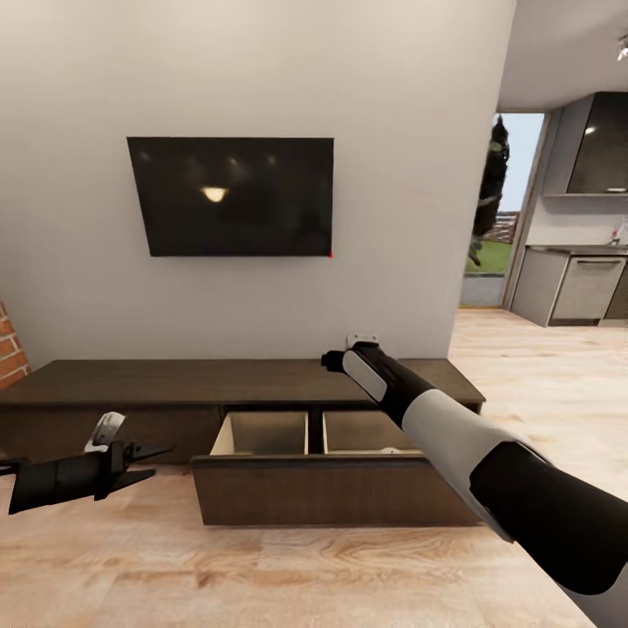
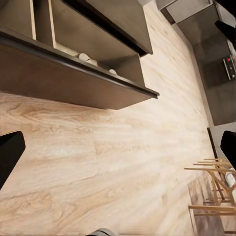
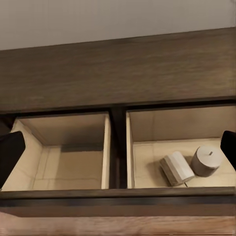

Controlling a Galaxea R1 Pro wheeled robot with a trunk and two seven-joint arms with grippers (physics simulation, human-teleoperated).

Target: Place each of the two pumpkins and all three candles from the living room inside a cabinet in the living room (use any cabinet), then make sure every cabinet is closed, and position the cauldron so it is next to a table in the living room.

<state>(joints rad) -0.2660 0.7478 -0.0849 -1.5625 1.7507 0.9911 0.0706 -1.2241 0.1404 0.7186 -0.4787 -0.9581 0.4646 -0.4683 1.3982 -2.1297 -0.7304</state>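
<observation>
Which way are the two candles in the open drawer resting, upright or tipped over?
One candle stands upright, flat top and wick showing; the other candle lies tipped on its side beside it.

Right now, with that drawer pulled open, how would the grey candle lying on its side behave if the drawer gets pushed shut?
The short beige-grey cylindrical candle lying on its side will probably roll, since its curved side rests on the pale wood drawer floor. It may bump the upright stubby grey candle right beside it. That one looks squat and flat-based, so it likely stays standing.

Right arm [image 1: 488, 453]: black-and-grey banded shell, white wrist end. Left pincer [image 1: 144, 462]: matte black, pointed fingers, white wrist block.
</observation>
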